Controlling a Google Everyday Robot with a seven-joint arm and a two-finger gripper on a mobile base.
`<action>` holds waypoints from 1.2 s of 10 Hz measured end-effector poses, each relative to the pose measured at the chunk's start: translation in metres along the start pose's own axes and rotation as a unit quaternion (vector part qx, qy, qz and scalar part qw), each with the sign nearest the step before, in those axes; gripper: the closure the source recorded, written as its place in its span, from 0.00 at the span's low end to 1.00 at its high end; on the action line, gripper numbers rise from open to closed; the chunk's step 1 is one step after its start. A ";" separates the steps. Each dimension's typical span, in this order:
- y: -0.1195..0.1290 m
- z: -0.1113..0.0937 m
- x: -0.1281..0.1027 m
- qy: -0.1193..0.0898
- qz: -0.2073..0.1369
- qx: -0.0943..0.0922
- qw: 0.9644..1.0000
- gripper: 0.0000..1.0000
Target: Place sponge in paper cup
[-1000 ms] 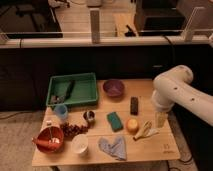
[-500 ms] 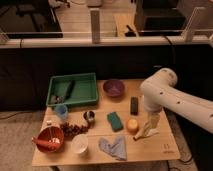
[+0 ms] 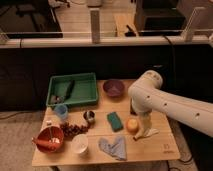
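The teal-green sponge (image 3: 116, 121) lies flat near the middle of the wooden table (image 3: 165, 147). The white paper cup (image 3: 80, 144) stands upright near the front edge, left of the sponge, with its mouth up. My white arm reaches in from the right, its elbow above the table's right half. The gripper (image 3: 143, 119) hangs below that elbow, to the right of the sponge and well above the table; it looks open and holds nothing. It is largely covered by the arm.
A green tray (image 3: 80, 98) with a black block (image 3: 69, 89) sits back left, a purple bowl (image 3: 113, 88) behind the sponge. Blue cup (image 3: 61, 111), metal cup (image 3: 89, 116), red bowl (image 3: 50, 139), orange (image 3: 132, 125), banana (image 3: 146, 134) and blue cloth (image 3: 114, 147) crowd the table.
The arm has swung left from the table's right edge, bringing the gripper in over the table toward the sponge. The objects on the table have not moved.
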 end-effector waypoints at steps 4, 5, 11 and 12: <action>-0.016 0.004 -0.031 -0.004 -0.047 0.005 0.999 0.20; -0.017 0.006 -0.032 -0.004 -0.058 0.004 0.998 0.20; -0.031 0.020 -0.054 -0.021 -0.112 0.008 0.993 0.20; -0.033 0.022 -0.056 -0.025 -0.115 0.009 0.993 0.20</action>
